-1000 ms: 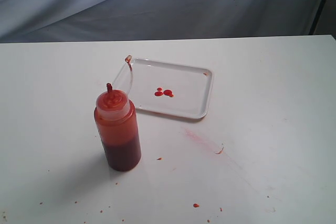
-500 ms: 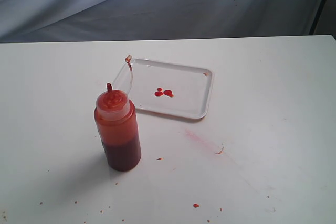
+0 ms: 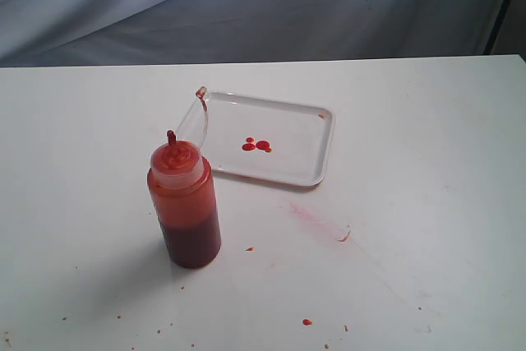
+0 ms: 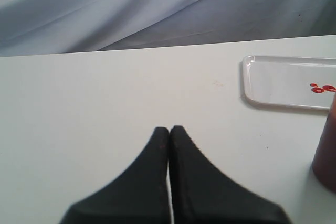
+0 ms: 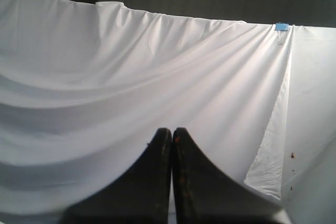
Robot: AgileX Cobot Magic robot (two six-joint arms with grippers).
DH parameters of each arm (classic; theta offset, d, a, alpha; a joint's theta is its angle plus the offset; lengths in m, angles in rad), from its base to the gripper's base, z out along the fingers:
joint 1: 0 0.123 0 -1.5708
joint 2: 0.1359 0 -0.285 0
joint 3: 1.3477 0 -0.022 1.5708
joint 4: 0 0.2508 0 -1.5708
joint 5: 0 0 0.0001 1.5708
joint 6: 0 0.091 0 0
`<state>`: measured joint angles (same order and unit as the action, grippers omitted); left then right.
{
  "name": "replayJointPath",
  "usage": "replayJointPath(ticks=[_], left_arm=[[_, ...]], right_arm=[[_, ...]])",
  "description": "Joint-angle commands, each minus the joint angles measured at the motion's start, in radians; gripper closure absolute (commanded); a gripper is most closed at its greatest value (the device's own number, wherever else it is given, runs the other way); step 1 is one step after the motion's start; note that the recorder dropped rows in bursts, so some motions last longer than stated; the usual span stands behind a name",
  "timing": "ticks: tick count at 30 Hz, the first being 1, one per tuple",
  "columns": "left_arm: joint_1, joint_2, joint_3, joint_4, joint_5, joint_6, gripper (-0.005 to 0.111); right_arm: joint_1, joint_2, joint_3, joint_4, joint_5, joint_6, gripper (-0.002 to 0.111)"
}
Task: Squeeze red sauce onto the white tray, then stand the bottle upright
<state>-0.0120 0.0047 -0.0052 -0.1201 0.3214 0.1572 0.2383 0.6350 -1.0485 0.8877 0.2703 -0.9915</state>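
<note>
**On the surface point(image 3: 411, 203), the bottle point(image 3: 184, 203) stands upright beside the tray point(image 3: 288, 125)**

Near the front left of the white surface, the orange-red squeeze bottle stands on its base, upright and alone – nothing holds it. Its lower part is dark red with fill. Its cloudy domed top ends in a small red nozzle point(image 3: 171, 136), and the cap point(image 3: 200, 92) hangs out on its clear tether, arching up and back over the tray's near left corner.

The shallow white tray lies flat just behind and to the right of the bottle, apart from its base. A small cluster of glossy red sauce point(image 3: 256, 145) blobs sits in the tray, a little left of its middle.

In front of the tray the surface carries a faint pinkish smear point(image 3: 308, 213), and dried red specks point(image 3: 306, 321) are scattered toward the front edge. A pale cloth point(image 3: 246, 6) hangs behind.

Neither arm shows in the exterior view. In the left wrist view the left fingers point(image 4: 152, 171) are pressed together tip to tip with nothing between them – they hang above bare surface, with the tray's end and the bottle's side at the frame edge. The right fingers point(image 5: 152, 171) are likewise closed and hold nothing, pointing at the draped cloth.
</note>
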Motion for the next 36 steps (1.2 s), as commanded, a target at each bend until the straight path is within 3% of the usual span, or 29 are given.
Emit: replayJointPath(ticks=[1,17,36], left_arm=[[0.002,-0.005,0.005,0.004,-0.015,0.001,0.107],[0.002,-0.005,0.005,0.004,-0.012,0.001,0.107],[0.002,-0.005,0.005,0.004,-0.012,0.001,0.107]], right_arm=[[-0.008,-0.005,0.005,0.005,-0.007,0.006,0.108],[-0.310,-0.328,0.005,0.005,0.004,0.006,0.108],[-0.320,-0.439,0.005,0.013,0.004,0.006,0.108]])
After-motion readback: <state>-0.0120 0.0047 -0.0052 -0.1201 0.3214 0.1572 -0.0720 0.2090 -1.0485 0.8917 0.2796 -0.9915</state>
